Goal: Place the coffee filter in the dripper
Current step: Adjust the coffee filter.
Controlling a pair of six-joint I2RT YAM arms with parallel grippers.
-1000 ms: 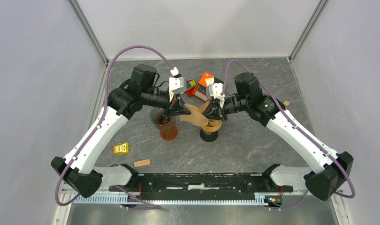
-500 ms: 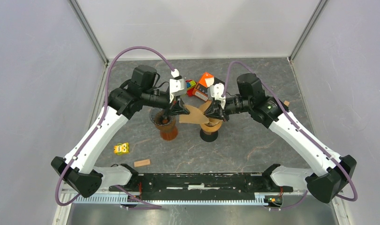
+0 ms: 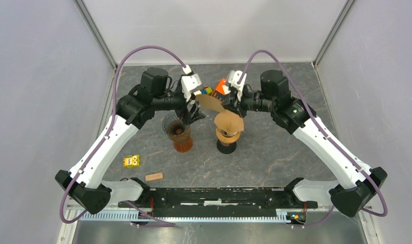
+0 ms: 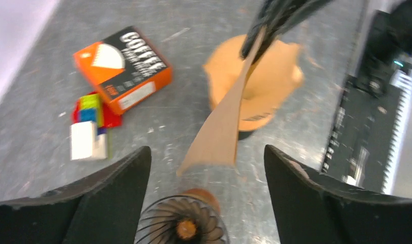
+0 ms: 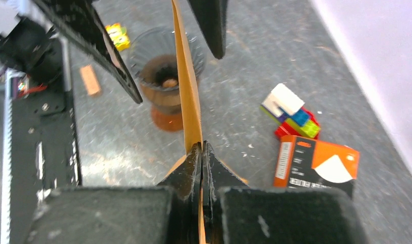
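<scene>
While the right tool [image 5: 200, 148], clamped on the coffee filter [image 5: 188, 101], holds it edge-up in the air above and just beside the dripper [image 5: 153, 71], the left tool [image 4: 206, 152] gapes wide astride its free end; the transfer seems midway, and next the filter must descend into the dripper's mouth.

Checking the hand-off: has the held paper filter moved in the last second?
Yes. The filter has moved off the stack toward the orange box, pinched by the right gripper.
</scene>
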